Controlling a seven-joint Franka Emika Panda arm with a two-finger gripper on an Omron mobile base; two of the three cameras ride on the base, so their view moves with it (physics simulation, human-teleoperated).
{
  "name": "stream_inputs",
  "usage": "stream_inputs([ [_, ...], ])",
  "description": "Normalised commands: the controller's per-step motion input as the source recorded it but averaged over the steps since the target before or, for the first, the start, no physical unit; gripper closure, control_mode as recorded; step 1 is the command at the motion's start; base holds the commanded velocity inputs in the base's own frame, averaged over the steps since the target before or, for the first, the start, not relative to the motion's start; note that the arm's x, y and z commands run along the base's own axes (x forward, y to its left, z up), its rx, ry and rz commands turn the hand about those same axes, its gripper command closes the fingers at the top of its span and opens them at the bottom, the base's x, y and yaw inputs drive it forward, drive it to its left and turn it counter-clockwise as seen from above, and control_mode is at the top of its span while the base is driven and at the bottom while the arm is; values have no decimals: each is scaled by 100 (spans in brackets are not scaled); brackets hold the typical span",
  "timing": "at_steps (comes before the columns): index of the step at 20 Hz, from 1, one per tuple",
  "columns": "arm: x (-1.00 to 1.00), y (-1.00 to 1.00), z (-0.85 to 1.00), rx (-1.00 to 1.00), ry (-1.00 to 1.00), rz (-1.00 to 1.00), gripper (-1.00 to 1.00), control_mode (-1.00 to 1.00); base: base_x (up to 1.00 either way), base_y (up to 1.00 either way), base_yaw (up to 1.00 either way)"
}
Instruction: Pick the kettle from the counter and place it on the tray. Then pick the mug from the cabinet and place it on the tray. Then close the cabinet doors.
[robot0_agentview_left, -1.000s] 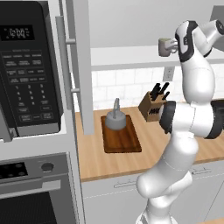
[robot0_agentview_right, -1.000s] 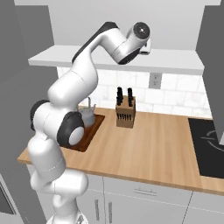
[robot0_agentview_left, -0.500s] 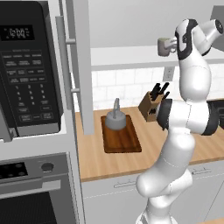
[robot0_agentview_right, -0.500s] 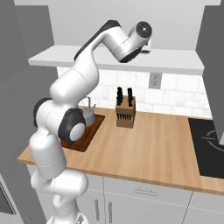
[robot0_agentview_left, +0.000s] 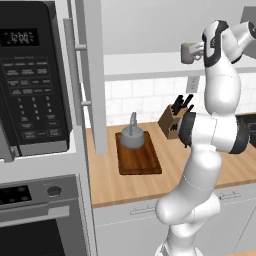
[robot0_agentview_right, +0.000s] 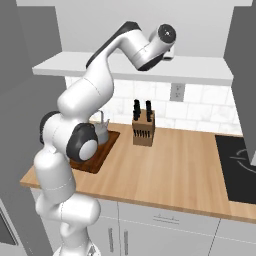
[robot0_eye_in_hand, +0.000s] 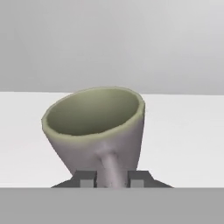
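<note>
The greyish-green mug (robot0_agentview_left: 188, 52) stands on the cabinet's pale shelf (robot0_agentview_left: 145, 65), with the gripper (robot0_agentview_left: 201, 49) at its right side. In the hand view the mug (robot0_eye_in_hand: 98, 127) is close up, and its loop handle (robot0_eye_in_hand: 110, 168) sits between the two fingertips (robot0_eye_in_hand: 87, 179). The gripper (robot0_eye_in_hand: 112, 180) is shut on that handle. The grey kettle (robot0_agentview_left: 132, 136) rests on the back half of the dark brown tray (robot0_agentview_left: 142, 162) on the counter (robot0_agentview_left: 110, 185). An open cabinet door (robot0_agentview_left: 92, 75) with a silver bar handle hangs left of the tray. From the right, the kettle (robot0_agentview_right: 102, 131) shows partly behind the arm.
A knife block (robot0_agentview_left: 172, 120) stands on the counter right of the tray. The microwave (robot0_agentview_left: 30, 85) and the oven (robot0_agentview_left: 30, 220) fill the left column. A black cooktop (robot0_agentview_right: 237, 165) lies at the counter's right end. Another open door panel (robot0_agentview_right: 242, 75) hangs at the right.
The jaws have closed from wide open onto the mug's handle. The arm and the mug have moved a little.
</note>
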Motion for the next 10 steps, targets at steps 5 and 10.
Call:
stream_inputs([
  [5,-3,0,-1,0,-3,1,100,-100,0,0,0],
  [10,-33,-3,0,1,-14,5,100,-100,0,0,0],
])
